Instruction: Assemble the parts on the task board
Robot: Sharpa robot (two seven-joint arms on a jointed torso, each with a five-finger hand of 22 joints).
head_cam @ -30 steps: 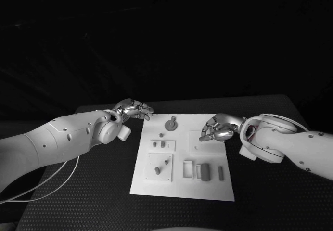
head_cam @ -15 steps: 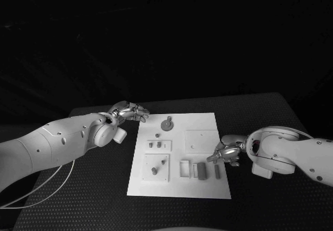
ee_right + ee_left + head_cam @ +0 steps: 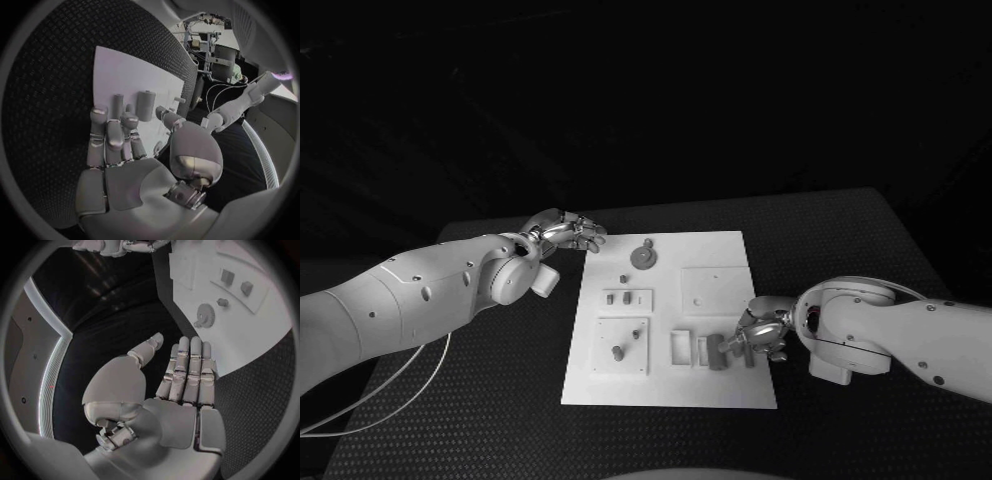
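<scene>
My right hand [image 3: 764, 338] is open, holding nothing, just above a small, stiff, light bar [image 3: 718, 351]; I'd pinch its long sides.

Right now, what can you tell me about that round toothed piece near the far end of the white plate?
The gear is a small grey disc with a toothed rim, looking like plastic or metal. It lies flat on the task board near its far edge, with a small peg-like piece just beyond it. In the left wrist view its ridged edge shows clearly. Nothing touches it: the left hand hovers beside the board's far corner, fingers apart and holding nothing.
</scene>
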